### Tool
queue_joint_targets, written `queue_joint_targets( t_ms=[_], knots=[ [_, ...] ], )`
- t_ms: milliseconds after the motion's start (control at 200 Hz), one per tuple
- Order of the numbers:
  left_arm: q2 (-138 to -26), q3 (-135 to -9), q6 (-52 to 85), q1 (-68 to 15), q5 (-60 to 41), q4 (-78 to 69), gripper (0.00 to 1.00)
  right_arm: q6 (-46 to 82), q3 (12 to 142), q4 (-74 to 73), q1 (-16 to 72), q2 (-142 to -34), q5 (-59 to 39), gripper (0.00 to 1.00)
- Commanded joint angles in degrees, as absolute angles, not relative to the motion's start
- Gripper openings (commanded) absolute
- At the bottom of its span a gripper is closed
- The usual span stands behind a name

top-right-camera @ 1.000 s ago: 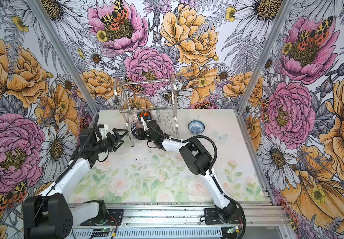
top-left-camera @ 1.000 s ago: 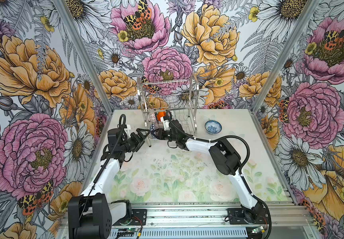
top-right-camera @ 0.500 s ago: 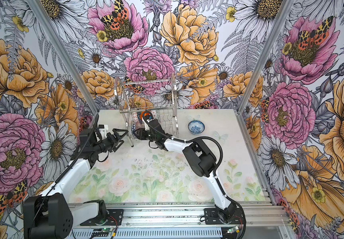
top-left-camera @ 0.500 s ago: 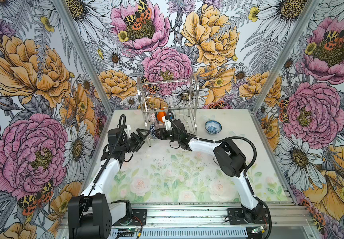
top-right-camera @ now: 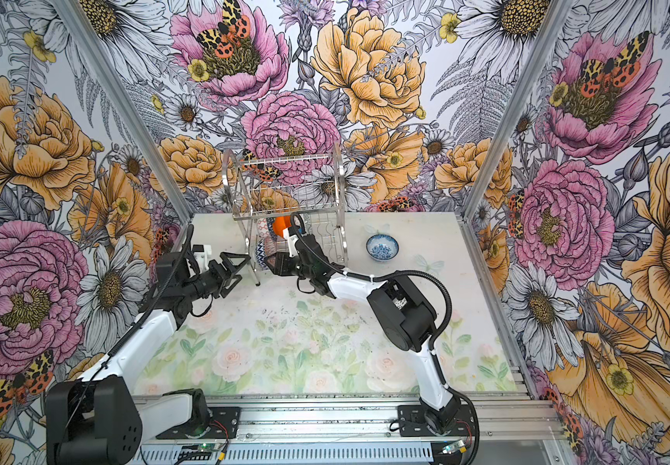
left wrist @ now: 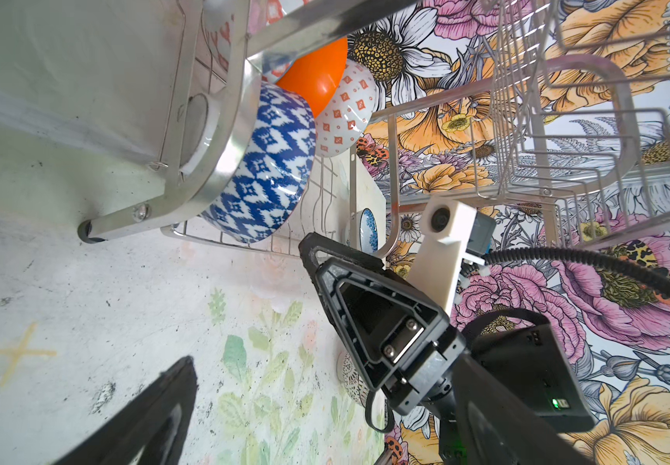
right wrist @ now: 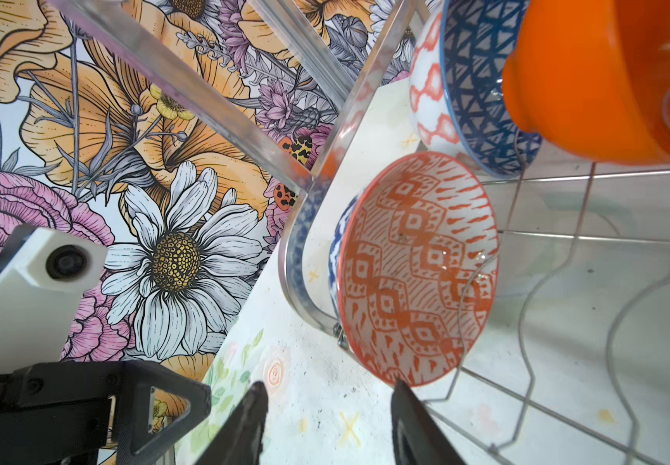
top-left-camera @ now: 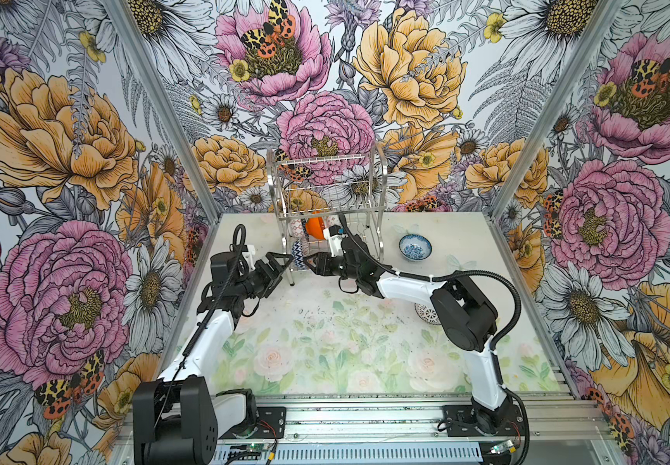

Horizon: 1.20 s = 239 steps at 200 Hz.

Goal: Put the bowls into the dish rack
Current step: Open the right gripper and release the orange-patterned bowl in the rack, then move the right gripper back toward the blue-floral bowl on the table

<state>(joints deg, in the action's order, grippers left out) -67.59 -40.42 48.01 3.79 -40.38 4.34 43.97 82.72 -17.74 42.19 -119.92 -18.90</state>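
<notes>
Your R tool [right wrist: 329, 386] is spread, pinching nothing: orange-red bowl [right wrist: 414, 273] stands on edge in dish rack [left wrist: 224, 161] lower tier, wires propping it. L tool [top-left-camera: 283, 265] is spread wide at rack's 7 o'clock. Unloaded: floral bowl [top-left-camera: 415, 247] on counter [top-left-camera: 325, 342], rack's 3 o'clock.

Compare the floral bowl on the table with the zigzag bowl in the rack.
The floral bowl sits upright on the table; the zigzag bowl stands on edge in the dish rack. The floral bowl stands alone; the zigzag bowl neighbours an orange bowl. Both are small, round, blue-and-white.
</notes>
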Motion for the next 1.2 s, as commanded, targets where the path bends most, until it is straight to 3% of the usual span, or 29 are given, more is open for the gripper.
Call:
queue_joint_targets(
  t_ms=[0,280,726,1076,1191],
  knots=[
    [-66.29,-40.32,46.10,1.68,-38.61,5.92,0.99,42.07,80.30,-19.51,42.13,-115.06,-17.25,0.53],
    [-64.07,-39.51,43.22,-3.13,-35.03,10.89,0.99,39.95,72.58,-18.94,41.67,-107.34,-15.74,0.66],
    [-61.99,-40.84,45.88,-16.40,-26.47,11.97,0.99,36.26,59.48,-16.21,39.40,-91.99,-11.41,0.99],
    [-63.74,-43.45,48.05,-26.09,-20.76,9.19,0.99,33.31,50.39,-7.46,34.17,-76.02,-5.23,0.99],
    [-65.05,-44.67,48.49,-28.51,-19.31,8.16,0.99,33.13,47.82,-2.78,31.79,-70.60,1.15,0.99]
  ],
)
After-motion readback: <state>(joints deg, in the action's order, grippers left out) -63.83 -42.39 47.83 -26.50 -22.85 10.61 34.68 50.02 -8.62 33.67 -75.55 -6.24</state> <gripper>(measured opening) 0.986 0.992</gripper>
